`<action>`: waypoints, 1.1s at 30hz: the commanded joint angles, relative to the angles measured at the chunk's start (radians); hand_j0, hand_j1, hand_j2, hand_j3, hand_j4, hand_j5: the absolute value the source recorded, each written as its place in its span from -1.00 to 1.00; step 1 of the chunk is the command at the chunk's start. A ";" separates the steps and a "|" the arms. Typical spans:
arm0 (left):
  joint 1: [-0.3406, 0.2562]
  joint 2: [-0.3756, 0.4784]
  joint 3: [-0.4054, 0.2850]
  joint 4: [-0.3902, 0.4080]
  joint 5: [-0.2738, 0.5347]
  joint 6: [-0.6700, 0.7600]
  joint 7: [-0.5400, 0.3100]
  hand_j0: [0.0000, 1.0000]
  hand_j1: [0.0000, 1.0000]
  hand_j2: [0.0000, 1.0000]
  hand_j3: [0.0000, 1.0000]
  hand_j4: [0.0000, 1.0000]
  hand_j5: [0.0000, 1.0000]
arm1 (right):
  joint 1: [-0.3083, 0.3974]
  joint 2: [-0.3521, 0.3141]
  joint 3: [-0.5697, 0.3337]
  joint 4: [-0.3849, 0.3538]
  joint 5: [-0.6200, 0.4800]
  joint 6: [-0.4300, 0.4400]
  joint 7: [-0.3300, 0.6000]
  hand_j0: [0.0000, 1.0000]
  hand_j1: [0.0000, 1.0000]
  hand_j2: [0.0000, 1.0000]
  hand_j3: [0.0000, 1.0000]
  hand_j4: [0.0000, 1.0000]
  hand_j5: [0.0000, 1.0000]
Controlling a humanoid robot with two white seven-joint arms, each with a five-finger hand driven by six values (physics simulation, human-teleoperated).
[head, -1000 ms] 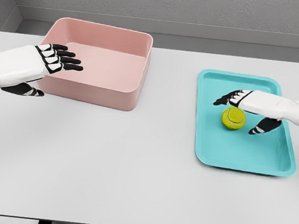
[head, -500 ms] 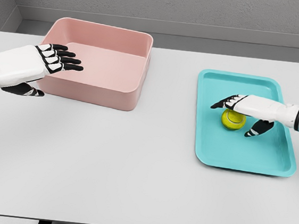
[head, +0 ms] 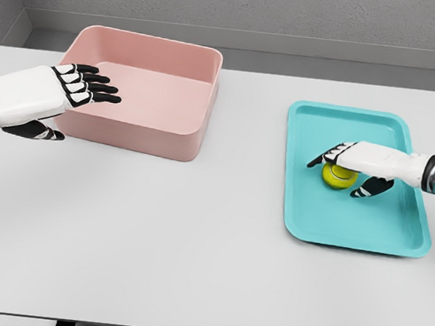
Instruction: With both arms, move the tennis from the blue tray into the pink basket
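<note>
yellow-green felt tennis ball point(head: 336, 176): light, springy, rolls; we'd grip across its middle.
right hand point(head: 355, 160): fingers draped over it, not clamped.
left hand point(head: 50, 92): fingers straight, apart, empty.

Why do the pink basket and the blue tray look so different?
The pink basket has tall walls, while the blue tray is flat with just a low rim. The basket holds nothing; the tray holds the tennis ball under the right hand. The basket sits at the table's far left, the tray at the right. Both are rectangular with rounded corners.
</note>
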 commanded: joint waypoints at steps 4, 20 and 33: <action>0.000 0.001 0.001 0.000 0.007 0.001 0.001 1.00 1.00 1.00 1.00 1.00 1.00 | 0.000 0.001 -0.001 0.004 0.020 0.003 0.000 0.58 0.58 0.58 0.58 0.58 0.58; 0.000 0.002 0.001 -0.005 0.007 0.001 0.001 1.00 1.00 1.00 1.00 1.00 1.00 | -0.018 0.001 -0.022 -0.002 0.016 0.003 0.000 0.16 0.16 0.16 0.16 0.16 0.16; 0.000 0.002 0.001 -0.011 0.009 0.001 0.001 1.00 1.00 1.00 1.00 1.00 1.00 | -0.026 0.003 -0.053 -0.011 0.008 0.003 0.000 -0.02 -0.02 -0.02 -0.02 -0.02 -0.02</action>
